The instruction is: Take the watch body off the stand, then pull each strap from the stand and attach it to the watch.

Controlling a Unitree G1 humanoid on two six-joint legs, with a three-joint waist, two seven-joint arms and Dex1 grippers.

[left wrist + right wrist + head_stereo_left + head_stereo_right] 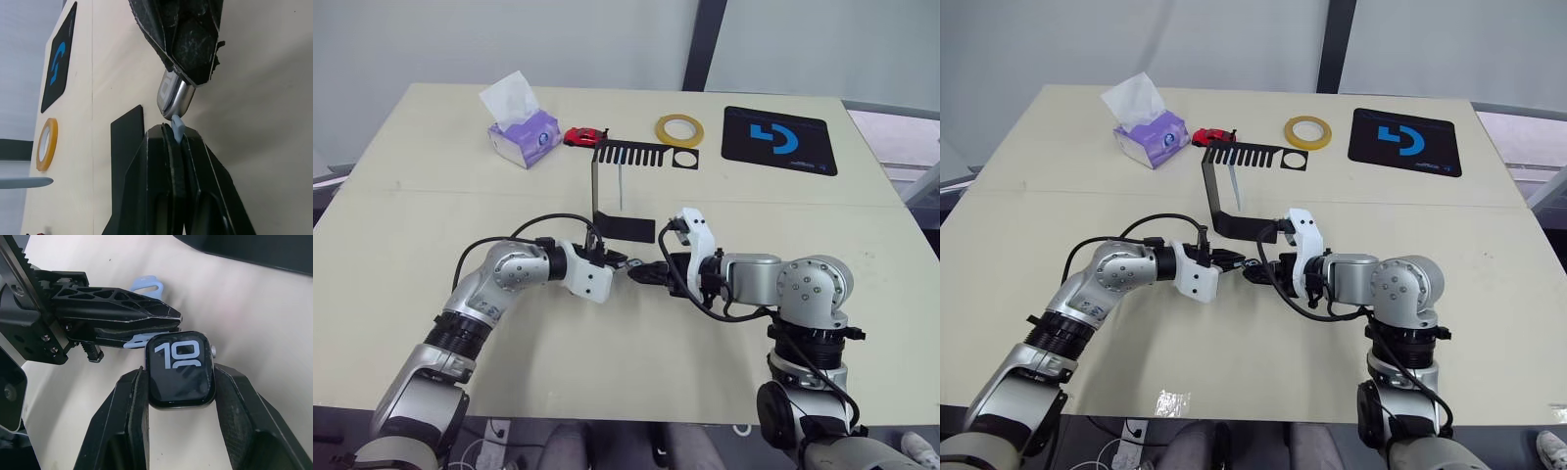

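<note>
Right pincer (178, 382) is clamped on the watch body (180, 369), held above the desk (431, 225) just in front of the stand (625, 227). Left pincer (177, 139) pinches a strap (177, 128) touching its edge. Slight misalignment could jam or bend the strap.

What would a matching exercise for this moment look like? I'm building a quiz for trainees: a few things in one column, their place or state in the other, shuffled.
Things:
1. watch body
2. strap
3. yellow tape ring
4. tissue box

Places or states:
A. beside the black mat
B. pinched by the left gripper
C. far left of the table
D. clamped between the right gripper's fingers

Pairs: 1-D, 2-B, 3-A, 4-C
</note>
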